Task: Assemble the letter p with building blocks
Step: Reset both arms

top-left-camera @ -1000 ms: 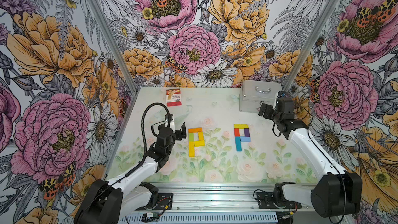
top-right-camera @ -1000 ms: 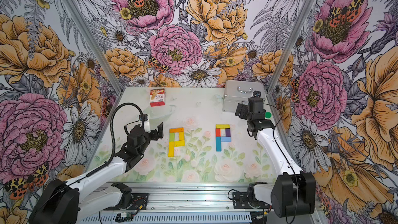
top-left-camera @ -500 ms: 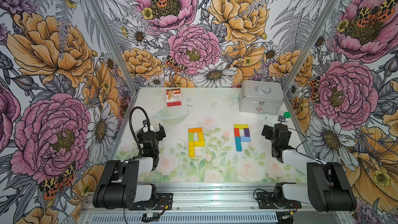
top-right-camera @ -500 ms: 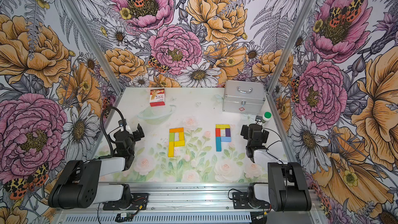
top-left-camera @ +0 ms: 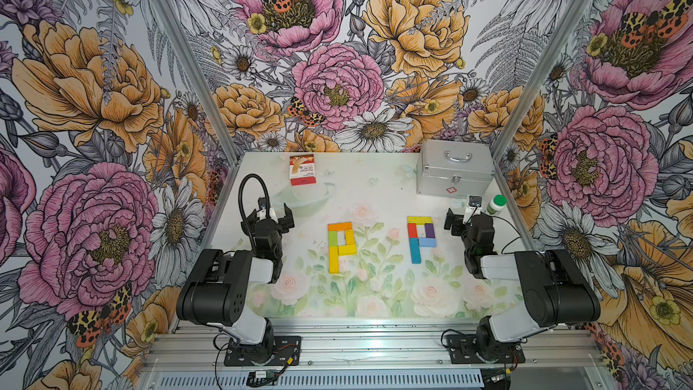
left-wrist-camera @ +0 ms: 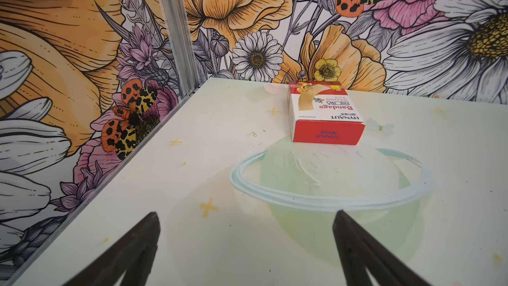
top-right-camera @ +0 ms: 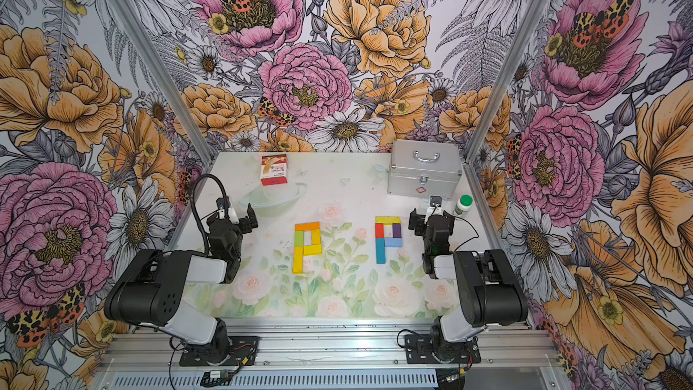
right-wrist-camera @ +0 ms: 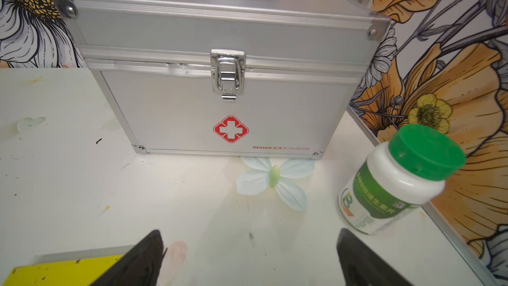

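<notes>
On the table [top-left-camera: 375, 189], flat painted blocks [top-left-camera: 342, 245] (two P-shapes)

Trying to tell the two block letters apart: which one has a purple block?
The P on the robot's right: its purple block forms the loop's outer side. The left P is only orange, green and yellow.

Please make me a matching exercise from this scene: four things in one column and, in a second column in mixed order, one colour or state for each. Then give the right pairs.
Column one
1. bandage box
2. metal case
3. bottle
4. left gripper

Column two
A. silver, closed
B. jaws open, holding nothing
C. red and white, lying flat
D. white and green, upright

Pairs: 1-C, 2-A, 3-D, 4-B
</notes>
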Robot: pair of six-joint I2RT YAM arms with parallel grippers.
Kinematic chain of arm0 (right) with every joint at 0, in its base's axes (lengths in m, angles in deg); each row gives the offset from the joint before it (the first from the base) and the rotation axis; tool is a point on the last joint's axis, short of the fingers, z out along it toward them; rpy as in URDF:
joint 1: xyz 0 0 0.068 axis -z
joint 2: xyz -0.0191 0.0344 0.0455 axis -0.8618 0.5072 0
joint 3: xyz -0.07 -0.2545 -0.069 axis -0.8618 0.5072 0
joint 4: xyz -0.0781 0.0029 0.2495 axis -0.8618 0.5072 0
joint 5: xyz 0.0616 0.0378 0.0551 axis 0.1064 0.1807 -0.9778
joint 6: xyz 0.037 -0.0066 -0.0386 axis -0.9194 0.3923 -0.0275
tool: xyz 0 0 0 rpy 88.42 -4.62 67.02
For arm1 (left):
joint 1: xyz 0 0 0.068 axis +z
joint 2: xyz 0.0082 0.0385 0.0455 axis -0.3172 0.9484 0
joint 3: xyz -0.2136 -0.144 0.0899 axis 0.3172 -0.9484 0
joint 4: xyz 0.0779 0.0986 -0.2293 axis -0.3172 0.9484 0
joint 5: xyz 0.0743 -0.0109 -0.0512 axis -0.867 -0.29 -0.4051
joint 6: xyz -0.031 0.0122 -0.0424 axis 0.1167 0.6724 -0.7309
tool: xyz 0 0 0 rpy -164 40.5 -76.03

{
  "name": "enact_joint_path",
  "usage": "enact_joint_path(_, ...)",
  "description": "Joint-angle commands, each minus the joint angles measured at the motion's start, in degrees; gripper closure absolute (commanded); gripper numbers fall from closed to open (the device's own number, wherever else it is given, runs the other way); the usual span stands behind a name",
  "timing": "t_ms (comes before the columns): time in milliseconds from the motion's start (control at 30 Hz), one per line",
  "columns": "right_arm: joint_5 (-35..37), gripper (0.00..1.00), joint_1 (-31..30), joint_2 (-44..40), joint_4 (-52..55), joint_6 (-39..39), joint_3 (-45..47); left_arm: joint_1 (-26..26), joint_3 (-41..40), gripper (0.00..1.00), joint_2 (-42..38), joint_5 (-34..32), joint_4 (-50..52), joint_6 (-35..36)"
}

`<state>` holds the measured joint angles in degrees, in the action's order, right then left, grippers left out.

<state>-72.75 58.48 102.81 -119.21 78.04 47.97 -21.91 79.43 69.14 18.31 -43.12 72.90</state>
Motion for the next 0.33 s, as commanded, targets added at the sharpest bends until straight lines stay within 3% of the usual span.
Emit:
enact_joint_path(0, -1.24, 0.01, 0.58, -0.21, -1.62, 0.82, -0.96, 0.67, 0.64, 0.01, -0.37, 1.08, 1.14, -1.17)
enact_joint_path(300, -2.86, 0.01, 1.2, -0.27, -0.91, 0.59, -1.31, 0.7, 0.61, 0.01, -0.37, 1.03, 1.16, -1.17)
